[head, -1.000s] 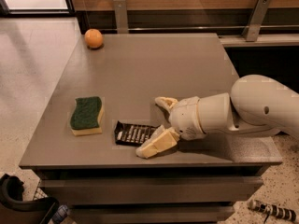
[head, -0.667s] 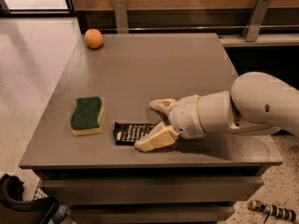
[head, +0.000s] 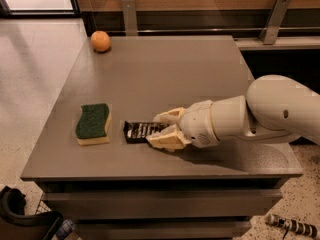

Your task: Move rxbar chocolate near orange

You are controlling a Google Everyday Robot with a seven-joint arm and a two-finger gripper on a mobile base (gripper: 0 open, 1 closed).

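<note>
The rxbar chocolate [head: 135, 132], a flat black wrapper with white lettering, lies on the grey table [head: 175, 74] near its front edge. My gripper [head: 154, 129] reaches in from the right, low over the table. Its two cream fingers [head: 167, 116] are closed on either side of the bar's right end. The bar's left part sticks out from between them. The orange [head: 100, 41] sits at the table's far left corner, well away from the bar and the gripper.
A green-and-yellow sponge [head: 93, 123] lies just left of the bar. My white arm [head: 270, 111] stretches over the table's right side. Two metal brackets [head: 129, 15] stand against the wall behind the table. The floor lies to the left.
The gripper has stayed at about the same place along the bar and its fingers have drawn together onto the bar's sides. The bar has moved a little farther back on the table; the sponge and orange have stayed in place.
</note>
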